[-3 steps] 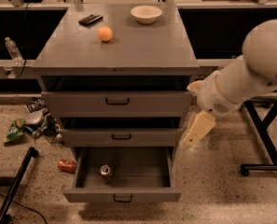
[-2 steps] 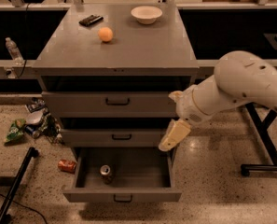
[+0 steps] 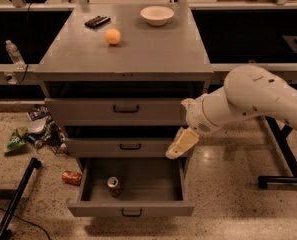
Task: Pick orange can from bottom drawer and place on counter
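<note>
The bottom drawer [image 3: 133, 208] is pulled open. The orange can [image 3: 113, 186] stands upright inside it, left of centre, silver top up. The counter [image 3: 153, 49] is the grey top of the cabinet. My gripper [image 3: 182, 143] hangs from the white arm at the right, in front of the middle drawer's right end, above the open drawer's right side and well right of the can. It holds nothing that I can see.
On the counter lie an orange ball [image 3: 113, 36], a white bowl [image 3: 157, 15] and a black device [image 3: 97, 21]. A redder can [image 3: 71, 177] and litter [image 3: 33, 134] lie on the floor left of the cabinet. A black stand leg [image 3: 18, 196] is at the lower left.
My arm and gripper have moved left, from beside the cabinet's right edge to in front of the middle drawer's right end. The can and drawers have not moved.
</note>
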`<state>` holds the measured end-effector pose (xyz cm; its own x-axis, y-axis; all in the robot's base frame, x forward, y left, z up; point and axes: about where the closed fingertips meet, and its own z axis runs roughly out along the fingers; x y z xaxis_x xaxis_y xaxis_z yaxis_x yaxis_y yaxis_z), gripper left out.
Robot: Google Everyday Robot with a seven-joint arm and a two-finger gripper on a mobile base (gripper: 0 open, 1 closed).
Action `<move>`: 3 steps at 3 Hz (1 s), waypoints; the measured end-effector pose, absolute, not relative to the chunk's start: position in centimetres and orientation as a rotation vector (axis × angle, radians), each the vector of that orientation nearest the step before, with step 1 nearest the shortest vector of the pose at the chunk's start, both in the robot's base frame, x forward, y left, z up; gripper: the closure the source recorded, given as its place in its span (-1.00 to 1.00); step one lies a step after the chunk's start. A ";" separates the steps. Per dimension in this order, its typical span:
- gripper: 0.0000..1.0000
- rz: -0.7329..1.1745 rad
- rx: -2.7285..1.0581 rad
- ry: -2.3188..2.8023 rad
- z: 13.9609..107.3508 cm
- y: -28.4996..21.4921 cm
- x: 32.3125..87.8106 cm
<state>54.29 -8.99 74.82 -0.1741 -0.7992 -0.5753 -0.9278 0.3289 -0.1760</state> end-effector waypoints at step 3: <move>-1.00 0.535 -1.371 1.975 50.2 -4.5 57.0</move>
